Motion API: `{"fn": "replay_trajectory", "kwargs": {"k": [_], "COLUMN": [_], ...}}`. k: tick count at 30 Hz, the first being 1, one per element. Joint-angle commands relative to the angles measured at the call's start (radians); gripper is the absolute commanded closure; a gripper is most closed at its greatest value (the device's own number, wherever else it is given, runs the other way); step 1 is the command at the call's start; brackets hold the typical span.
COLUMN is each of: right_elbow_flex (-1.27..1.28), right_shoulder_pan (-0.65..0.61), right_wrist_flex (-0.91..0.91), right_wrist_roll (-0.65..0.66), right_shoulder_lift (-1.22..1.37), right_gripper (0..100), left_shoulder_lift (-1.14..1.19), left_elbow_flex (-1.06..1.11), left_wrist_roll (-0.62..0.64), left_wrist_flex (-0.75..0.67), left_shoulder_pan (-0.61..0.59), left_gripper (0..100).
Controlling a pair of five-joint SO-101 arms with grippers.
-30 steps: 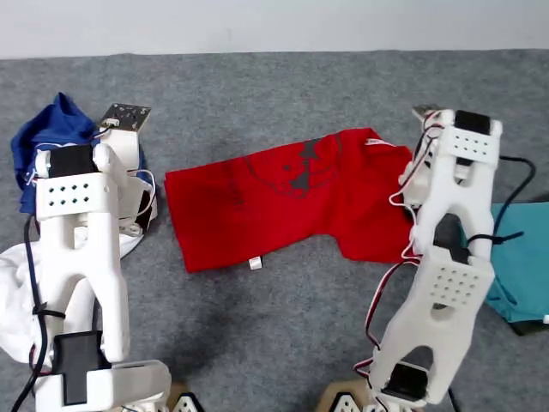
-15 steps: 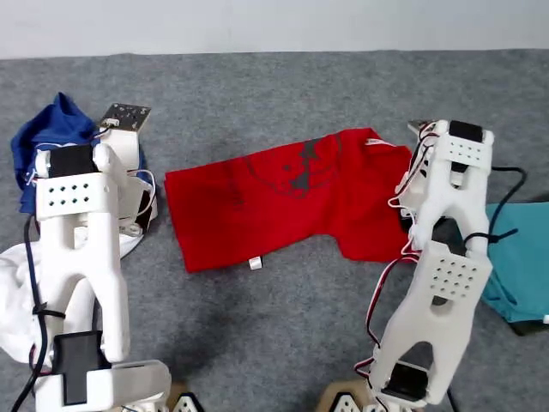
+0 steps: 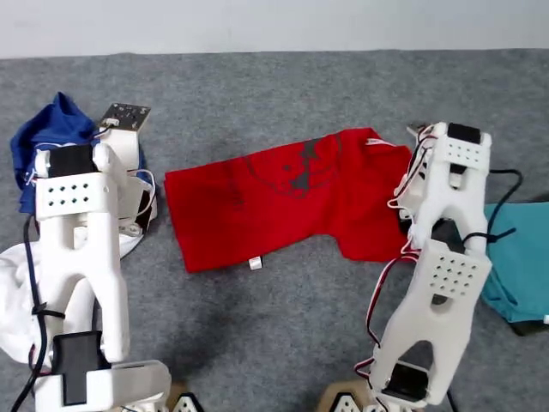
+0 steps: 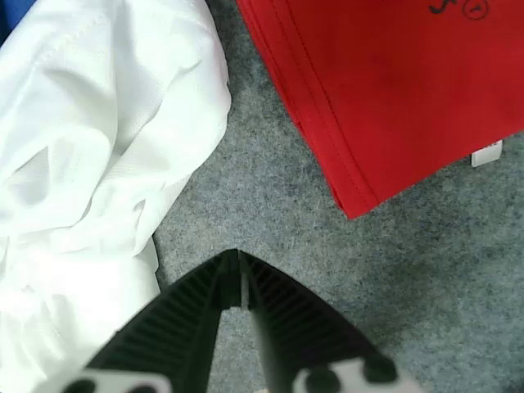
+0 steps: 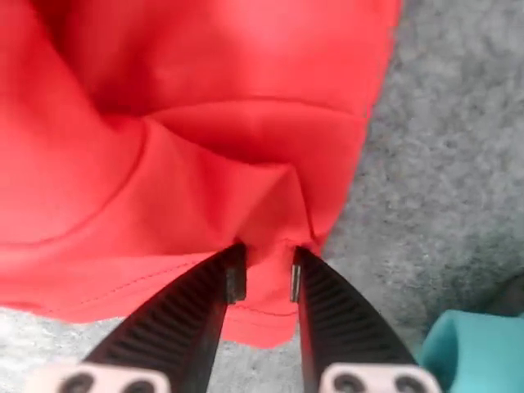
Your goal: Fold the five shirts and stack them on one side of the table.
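Observation:
A red shirt [image 3: 283, 202] lies spread flat in the middle of the grey table, with a dark print near its far edge. My right gripper [image 5: 264, 274] is at the shirt's right edge, part open around a ridge of the red shirt [image 5: 164, 106]. My left gripper [image 4: 238, 260] is shut on nothing and hovers over bare carpet between the red shirt's [image 4: 393, 90] near-left corner and a crumpled white shirt [image 4: 82, 164]. In the high view the white shirt [image 3: 13, 292] lies at the left edge under the left arm [image 3: 81, 197].
A crumpled blue shirt [image 3: 51, 129] sits at the far left. A teal shirt [image 3: 515, 266] lies at the right edge beside the right arm [image 3: 446, 215], and the teal shirt [image 5: 471, 352] is close to the right gripper. Grey carpet [image 3: 283, 343] stretches in front of the red shirt.
The right arm's wrist has shifted slightly left and nearer, toward the red shirt's right edge. The left arm and the shirts have not moved.

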Motion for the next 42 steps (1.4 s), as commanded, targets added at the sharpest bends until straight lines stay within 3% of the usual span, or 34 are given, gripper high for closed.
{"fn": "replay_trajectory", "kwargs": {"k": [1, 5, 25, 35, 42], "right_elbow_flex": [-0.017, -0.018, -0.060, 0.224, 0.445], "right_shoulder_pan": [0.007, 0.007, -0.038, -0.061, 0.050], "right_wrist_flex": [-0.035, -0.050, 0.113, 0.114, 0.054], "right_wrist_roll": [0.012, 0.012, 0.038, 0.038, 0.094], "right_shoulder_lift": [0.044, 0.048, -0.390, -0.496, -0.553], "right_gripper": [89.5, 98.8, 98.8, 98.8, 98.7], "left_shoulder_lift": [-0.041, -0.041, -0.044, -0.051, -0.051], "left_elbow_flex": [-0.005, -0.005, -0.005, -0.007, -0.005], "left_wrist_roll": [0.005, 0.005, 0.005, 0.005, 0.005], "left_wrist_flex": [-0.006, -0.006, -0.006, 0.028, 0.025], "left_shoulder_pan": [0.009, 0.009, 0.011, 0.135, 0.141], "left_gripper": [100, 100, 100, 100, 100]}}
